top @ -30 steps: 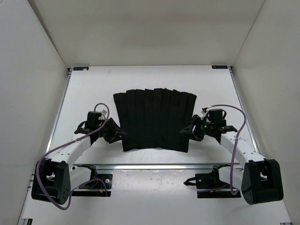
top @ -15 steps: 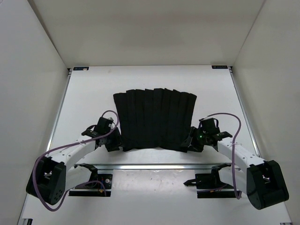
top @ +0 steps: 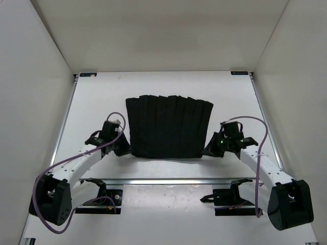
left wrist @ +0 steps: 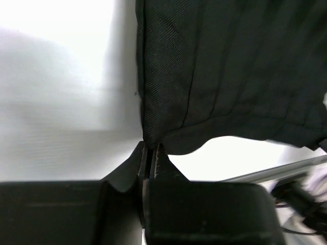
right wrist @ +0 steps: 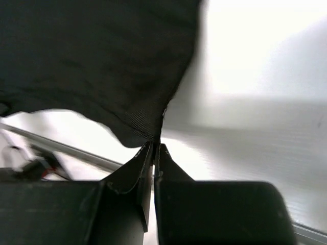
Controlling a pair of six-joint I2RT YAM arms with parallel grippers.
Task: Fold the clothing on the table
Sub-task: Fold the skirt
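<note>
The clothing [top: 168,126], a black pleated garment, lies in the middle of the white table [top: 92,97], its near edge raised. My left gripper [top: 127,148] is shut on the clothing's near left corner; the left wrist view shows the fabric [left wrist: 225,71] pinched at the fingertips of that gripper [left wrist: 151,147]. My right gripper [top: 208,149] is shut on the near right corner; in the right wrist view the cloth [right wrist: 97,61] hangs from the tips of the right gripper [right wrist: 154,147].
A thin metal rail [top: 168,180] runs along the table's near edge, just in front of both grippers. White walls [top: 36,76] enclose the table on the left, right and back. Purple cables [top: 255,148] loop over both arms.
Both grippers have closed on the clothing's near corners. The near edge has lifted and drawn back from the rail, so the garment looks shorter from above.
</note>
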